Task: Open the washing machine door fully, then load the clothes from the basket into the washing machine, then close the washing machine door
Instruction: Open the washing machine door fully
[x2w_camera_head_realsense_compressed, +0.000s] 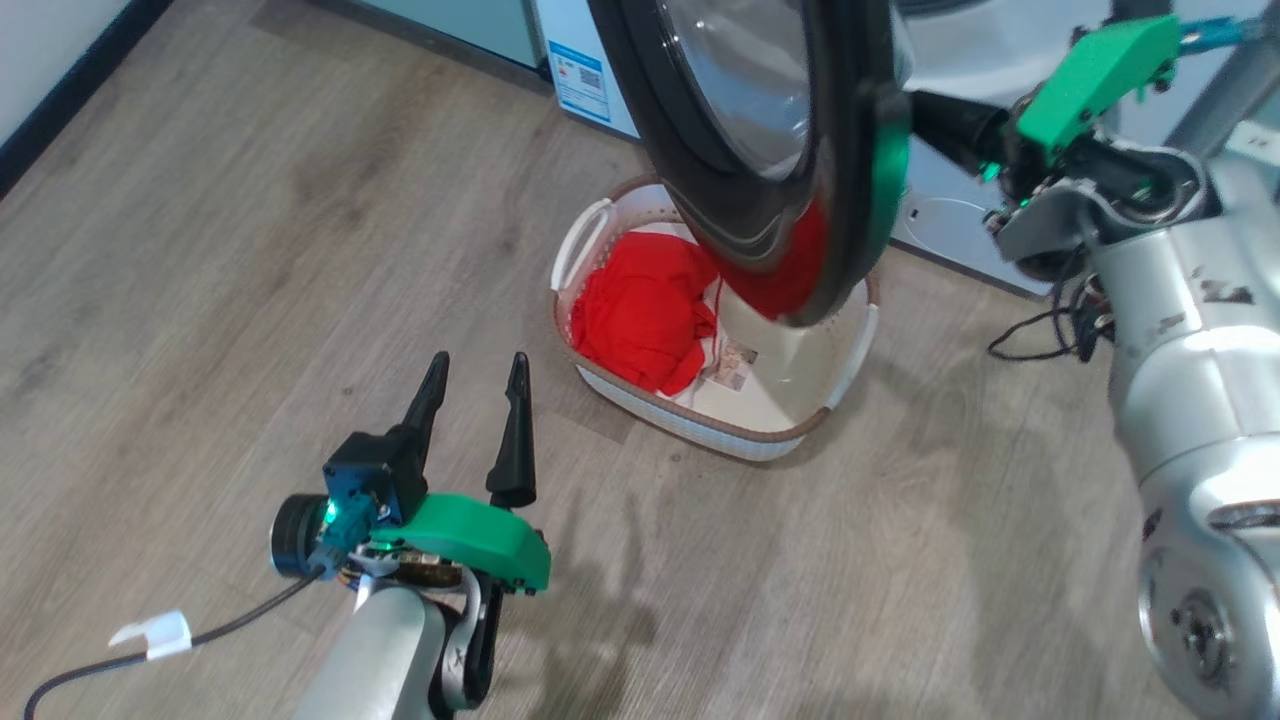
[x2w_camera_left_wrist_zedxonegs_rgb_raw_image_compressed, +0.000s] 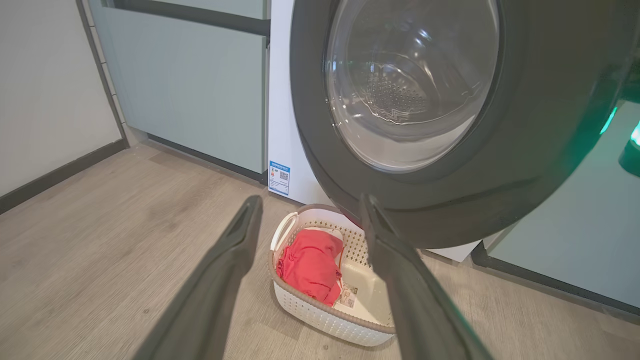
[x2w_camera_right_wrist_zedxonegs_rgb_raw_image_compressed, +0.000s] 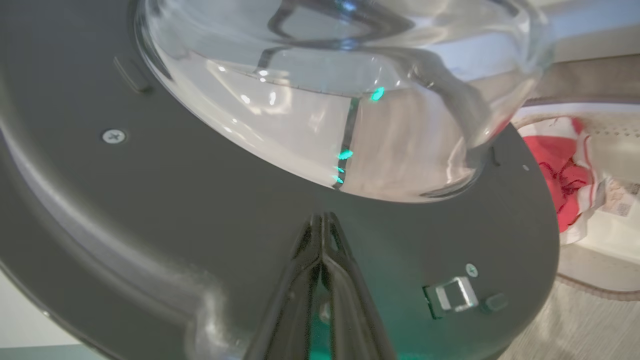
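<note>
While the left gripper (x2w_camera_head_realsense_compressed: 479, 358) hangs spread wide and empty above the floor (x2w_camera_head_realsense_compressed: 200, 300), the basket (x2w_camera_head_realsense_compressed: 690, 425) stands just beyond it by the floor's far edge, with the clothes (x2w_camera_head_realsense_compressed: 640, 310) heaped in its left part. The door (x2w_camera_head_realsense_compressed: 700, 200) hangs part open above the basket. The right gripper (x2w_camera_right_wrist_zedxonegs_rgb_raw_image_compressed: 322, 220), clenched on nothing, sets its tips against the door's inner face. Behind stands the washer (x2w_camera_head_realsense_compressed: 950, 50). Opening seems in hand; next, the door likely needs pushing wider, clear of the basket.

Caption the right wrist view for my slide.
Shut right end effector at the black inner rim of the washing machine door, beside the glass bowl; clothes in the basket beyond.
</note>
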